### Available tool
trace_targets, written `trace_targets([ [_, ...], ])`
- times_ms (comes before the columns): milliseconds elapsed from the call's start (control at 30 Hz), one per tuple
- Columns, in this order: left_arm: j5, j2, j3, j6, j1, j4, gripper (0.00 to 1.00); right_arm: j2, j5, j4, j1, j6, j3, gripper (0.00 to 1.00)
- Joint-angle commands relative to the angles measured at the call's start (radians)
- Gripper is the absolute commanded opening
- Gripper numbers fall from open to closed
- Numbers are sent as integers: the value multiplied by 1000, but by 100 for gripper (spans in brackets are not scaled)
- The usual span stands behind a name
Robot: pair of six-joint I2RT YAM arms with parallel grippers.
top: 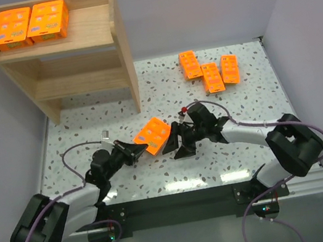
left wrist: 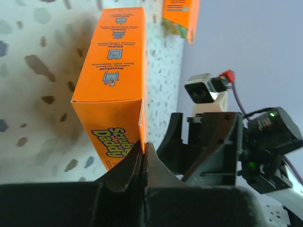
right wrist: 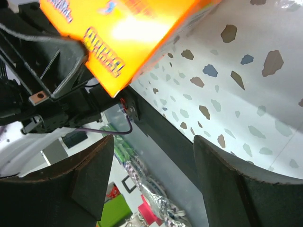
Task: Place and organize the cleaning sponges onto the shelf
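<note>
Orange sponge pack [top: 152,135] sits pinched at its edge in the left gripper [top: 138,151], over the tabletop's [top: 87,124] middle toward the near edge. Just beside it the right gripper [top: 177,143] gapes wide. Two shelved packs [top: 12,28] top the shelf [top: 104,43], far-left corner; three loose packs [top: 211,76] lie far right.

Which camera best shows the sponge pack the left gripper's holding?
Left wrist: the sponge pack looks large, its printing readable, with the left gripper shut on its edge. Top external shows it small between the arms. Right wrist catches only a glare-washed part.

Two flat orange packs [top: 12,28] [top: 48,20] sit atop the light wooden shelf [top: 99,50], far left; three [top: 190,64] [top: 212,77] [top: 229,68] lie far right on the speckled bench [top: 87,128]; one [top: 152,135] is centre.
</note>
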Motion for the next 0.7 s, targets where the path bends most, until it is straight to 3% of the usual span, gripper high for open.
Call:
trace_targets([
  [0, 34, -130, -141, 16, -5, -77, 0, -78, -34, -71, -42, -36, 18, 71],
  [100, 70, -286, -63, 50, -5, -199, 0, -164, -49, -172, -125, -74, 52, 71],
  [267, 132, -403, 77, 73, -5, -360, 0, -300, -34, -427, -306, -191, 196, 71],
  [400, 143, -469, 355, 142, -10, -511, 0, -340, -31, -617, -443, -295, 294, 71],
  [600, 80, -349, 845, 275, -8, -700, 0, -331, -43, -687, -500, -345, 359, 71],
  [667, 60, -313, 934, 285, -8, -698, 0, -327, -46, -685, -503, -345, 363, 71],
])
